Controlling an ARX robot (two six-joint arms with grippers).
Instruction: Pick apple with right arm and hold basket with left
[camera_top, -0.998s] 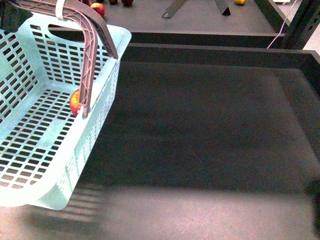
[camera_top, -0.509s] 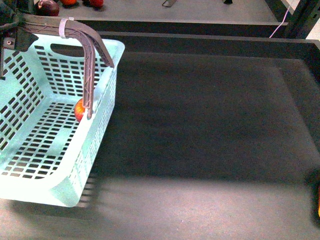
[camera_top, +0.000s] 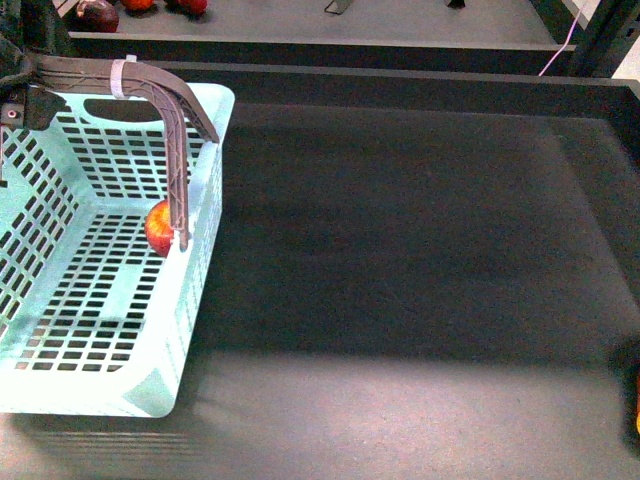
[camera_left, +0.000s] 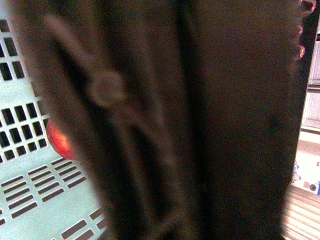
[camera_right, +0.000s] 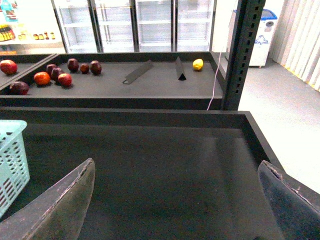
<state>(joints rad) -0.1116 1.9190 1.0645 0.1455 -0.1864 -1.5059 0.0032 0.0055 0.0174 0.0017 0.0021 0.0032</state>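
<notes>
Logging this as near done: we see the apple (camera_top: 157, 228) lying on the basket (camera_top: 90, 398) floor by its right wall, left gripper (camera_top: 196, 190) at the basket's back-left by the handle, right gripper (camera_right: 175, 200) spread wide and empty. We judge only holding the basket remains.

— What carried it all?
— A wide, dark, matte tray (camera_top: 420, 250) with a low raised rim around it.
— And what sat on it?
— Only the basket (camera_top: 110, 395), at the left end. The dark surface to its right lay bare.
— Anything beyond it?
— A rear shelf (camera_right: 150, 87), just as dark. On it lay a cluster of dark red and orange fruits (camera_right: 50, 75) at the left, two metal strips (camera_right: 138, 72) near the middle and one yellow fruit (camera_right: 198, 64) further right.
</notes>
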